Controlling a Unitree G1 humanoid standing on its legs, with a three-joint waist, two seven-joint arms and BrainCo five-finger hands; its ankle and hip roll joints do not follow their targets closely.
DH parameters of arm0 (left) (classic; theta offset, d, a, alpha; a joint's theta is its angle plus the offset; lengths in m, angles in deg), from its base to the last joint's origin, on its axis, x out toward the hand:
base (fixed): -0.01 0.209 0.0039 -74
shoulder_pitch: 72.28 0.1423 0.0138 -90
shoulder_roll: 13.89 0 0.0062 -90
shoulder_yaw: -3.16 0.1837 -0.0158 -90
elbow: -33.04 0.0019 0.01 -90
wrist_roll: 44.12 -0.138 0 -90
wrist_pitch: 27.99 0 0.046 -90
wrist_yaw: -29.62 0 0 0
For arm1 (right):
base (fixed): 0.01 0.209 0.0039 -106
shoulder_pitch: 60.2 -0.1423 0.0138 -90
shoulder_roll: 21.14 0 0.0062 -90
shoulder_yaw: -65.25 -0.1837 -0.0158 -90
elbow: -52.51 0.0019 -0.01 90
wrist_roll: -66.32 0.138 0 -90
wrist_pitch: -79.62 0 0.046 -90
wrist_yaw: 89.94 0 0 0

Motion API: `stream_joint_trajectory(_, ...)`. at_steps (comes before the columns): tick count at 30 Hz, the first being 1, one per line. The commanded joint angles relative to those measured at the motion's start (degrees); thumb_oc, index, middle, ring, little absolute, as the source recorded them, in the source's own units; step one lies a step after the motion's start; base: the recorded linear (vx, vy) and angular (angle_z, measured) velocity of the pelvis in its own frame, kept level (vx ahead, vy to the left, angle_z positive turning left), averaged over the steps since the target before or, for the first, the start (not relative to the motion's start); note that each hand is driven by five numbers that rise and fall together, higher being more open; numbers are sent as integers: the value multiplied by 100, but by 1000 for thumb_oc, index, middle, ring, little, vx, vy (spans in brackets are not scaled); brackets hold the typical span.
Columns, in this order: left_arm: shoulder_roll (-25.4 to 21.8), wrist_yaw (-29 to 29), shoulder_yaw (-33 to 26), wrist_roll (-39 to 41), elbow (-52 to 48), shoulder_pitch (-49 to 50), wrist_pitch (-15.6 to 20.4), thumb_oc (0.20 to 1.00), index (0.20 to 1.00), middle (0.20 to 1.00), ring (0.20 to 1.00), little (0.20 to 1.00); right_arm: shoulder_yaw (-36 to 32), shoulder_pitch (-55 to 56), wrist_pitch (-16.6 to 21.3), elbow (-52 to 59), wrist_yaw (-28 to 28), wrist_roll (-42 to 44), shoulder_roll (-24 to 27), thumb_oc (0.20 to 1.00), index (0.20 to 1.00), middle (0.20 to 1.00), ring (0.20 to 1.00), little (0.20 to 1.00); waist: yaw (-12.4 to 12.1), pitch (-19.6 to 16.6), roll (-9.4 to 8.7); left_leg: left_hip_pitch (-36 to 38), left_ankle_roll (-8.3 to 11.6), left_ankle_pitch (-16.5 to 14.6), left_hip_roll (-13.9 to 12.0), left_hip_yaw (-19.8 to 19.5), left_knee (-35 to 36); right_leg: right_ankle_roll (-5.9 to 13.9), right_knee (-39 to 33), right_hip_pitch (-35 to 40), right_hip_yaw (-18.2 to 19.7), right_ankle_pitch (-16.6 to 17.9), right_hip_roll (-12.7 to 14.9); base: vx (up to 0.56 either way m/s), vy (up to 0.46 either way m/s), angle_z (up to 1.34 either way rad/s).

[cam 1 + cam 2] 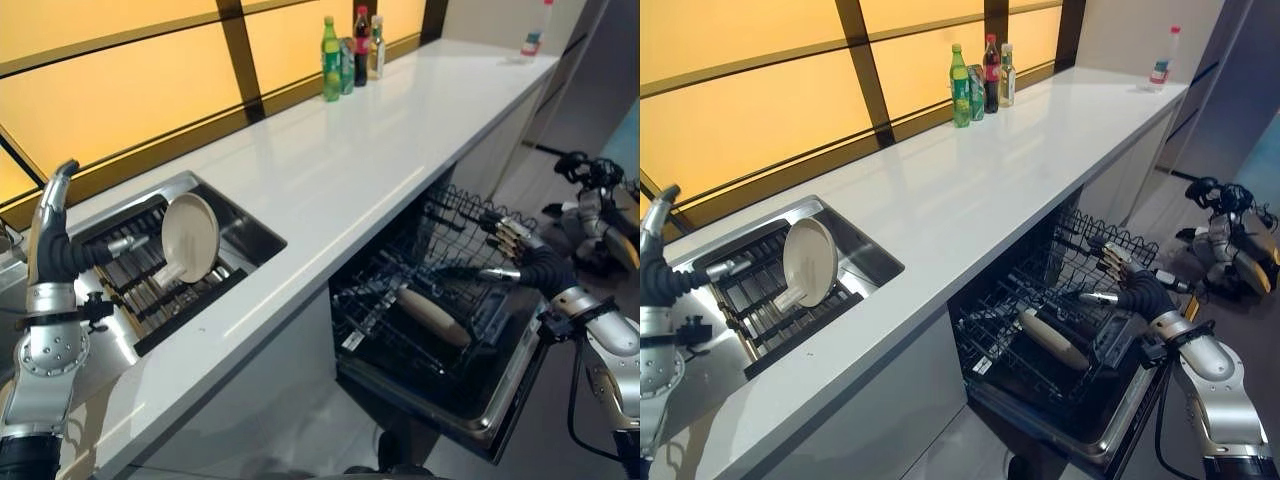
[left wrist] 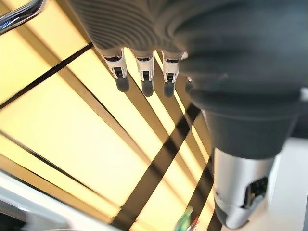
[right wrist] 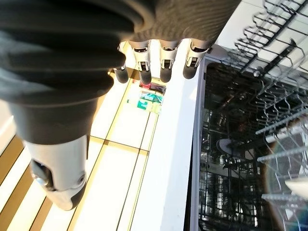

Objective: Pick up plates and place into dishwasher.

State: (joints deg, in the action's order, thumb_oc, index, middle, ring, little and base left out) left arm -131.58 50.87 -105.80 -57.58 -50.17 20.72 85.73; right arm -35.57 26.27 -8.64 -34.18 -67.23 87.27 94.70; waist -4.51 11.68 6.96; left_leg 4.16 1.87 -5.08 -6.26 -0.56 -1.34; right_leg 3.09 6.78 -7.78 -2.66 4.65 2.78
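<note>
Lying flat in the dishwasher rack (image 1: 400, 320), a plate (image 1: 433, 316) angled lengthwise toward the door; each robot hand (image 1: 512, 240) (image 1: 52, 235) released.

Paired head eyes above counter (image 1: 330, 170); close wrist views.

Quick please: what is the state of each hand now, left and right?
Left hand: open, holding nothing, raised beside the sink.
Right hand: open, holding nothing, over the dishwasher rack.
</note>
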Motion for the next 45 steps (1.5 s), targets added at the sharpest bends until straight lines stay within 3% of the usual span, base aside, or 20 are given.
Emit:
stream_joint_trajectory(1,-741,624,-303,-630,334,109,48,1000,1000,1000,1000,1000,13,42,332,162,143,306,15,1000,1000,1000,1000,1000,227,-368,-521,-469,431,881,201,-68,93,11,-394,1273,-356,-776,332,107,177,-74)
stream_joint_trajectory(5,-1312,776,-163,-1690,508,216,-62,1000,1000,1000,1000,1000,-97,261,309,178,286,381,115,1000,1000,1000,1000,1000,319,-424,-432,-264,422,762,286,-43,169,108,-284,1214,-450,-783,451,164,154,2)
stream_joint_trajectory(10,-1692,1253,360,-1927,1024,34,-302,1000,1000,1000,1000,1000,3,127,220,34,236,506,359,1000,1000,1000,1000,1000,393,-394,-319,-214,371,624,384,-22,95,210,-99,1025,-470,-779,635,122,148,-9)
stream_joint_trajectory(20,-1520,2158,917,-2582,1140,-286,-941,1000,1000,1000,1000,1000,63,94,174,-79,219,606,589,1000,1000,1000,1000,1000,503,-252,-253,-286,275,511,485,5,55,289,-47,764,-349,-738,738,72,75,0)
stream_joint_trajectory(29,-1280,2865,1427,-2790,1352,-565,-1287,1000,1000,1000,1000,1000,80,-31,97,-152,254,640,856,1000,1000,1000,1000,1000,621,-58,-127,-420,269,516,539,4,-16,297,79,532,-220,-741,792,46,95,1)
stream_joint_trajectory(45,-1323,3420,2571,-2827,2341,-2128,-1734,1000,1000,1000,1000,1000,576,-958,86,-302,-200,633,937,1000,1000,1000,1000,1000,805,666,-315,-1140,92,544,697,123,-301,473,366,-326,99,-478,940,-28,69,-8)
